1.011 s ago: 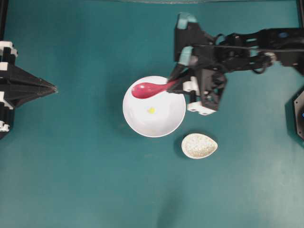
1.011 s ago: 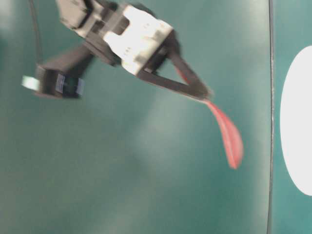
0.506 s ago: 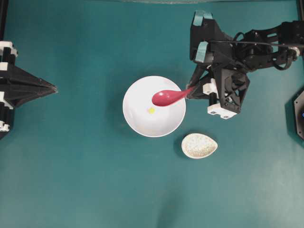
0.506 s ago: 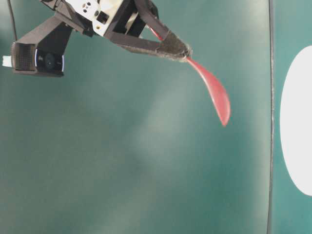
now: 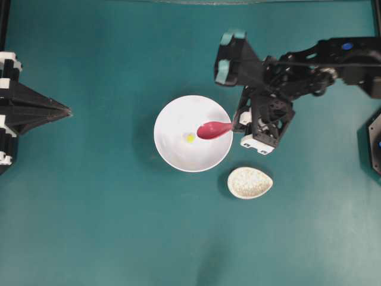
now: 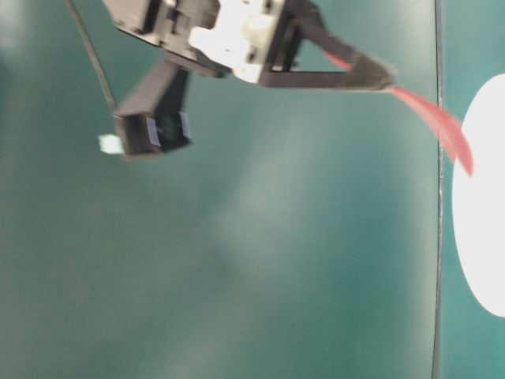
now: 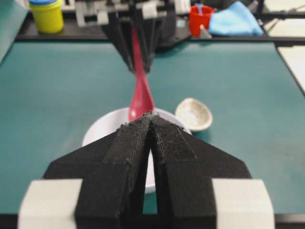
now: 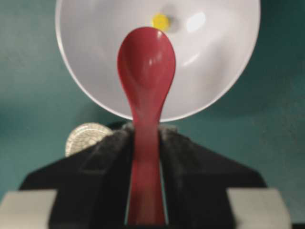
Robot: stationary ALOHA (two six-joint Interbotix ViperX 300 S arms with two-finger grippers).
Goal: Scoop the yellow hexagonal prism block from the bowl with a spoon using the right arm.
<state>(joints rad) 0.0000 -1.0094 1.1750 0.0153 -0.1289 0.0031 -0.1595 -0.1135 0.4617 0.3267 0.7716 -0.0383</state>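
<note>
Overhead view: the right hand (image 5: pixel 237 124) grips the handle of the spoon (image 5: pixel 212 129), whose scoop lies over the right half of the bowl (image 5: pixel 172 156), just beside the yellow block (image 5: pixel 190 138) resting near the bowl's middle; a small speckled dish (image 5: pixel 249 183) sits apart on the worktop (image 5: pixel 95 214), and the left hand (image 5: pixel 64 111), its jaws pressed together and empty, is parked at the far left. Table-level view: the spoon (image 6: pixel 438 126) slopes down from the right hand (image 6: pixel 379 77) toward the bowl's rim (image 6: pixel 481 205); whether the scoop touches the bowl cannot be told here. Left wrist view: the left hand (image 7: pixel 150 116) hides the bowl's centre, so the block is not seen; the spoon (image 7: pixel 139 93) points down into the bowl (image 7: pixel 100 131). Right wrist view: the scoop (image 8: pixel 146 62) faces up with its tip just short of the block (image 8: pixel 160 21). To scoop well, the tip should probably be lowered to the glossy floor and slid under the tiny block slowly, then tilted back level; a fast push may merely skid it away up the wall.
</note>
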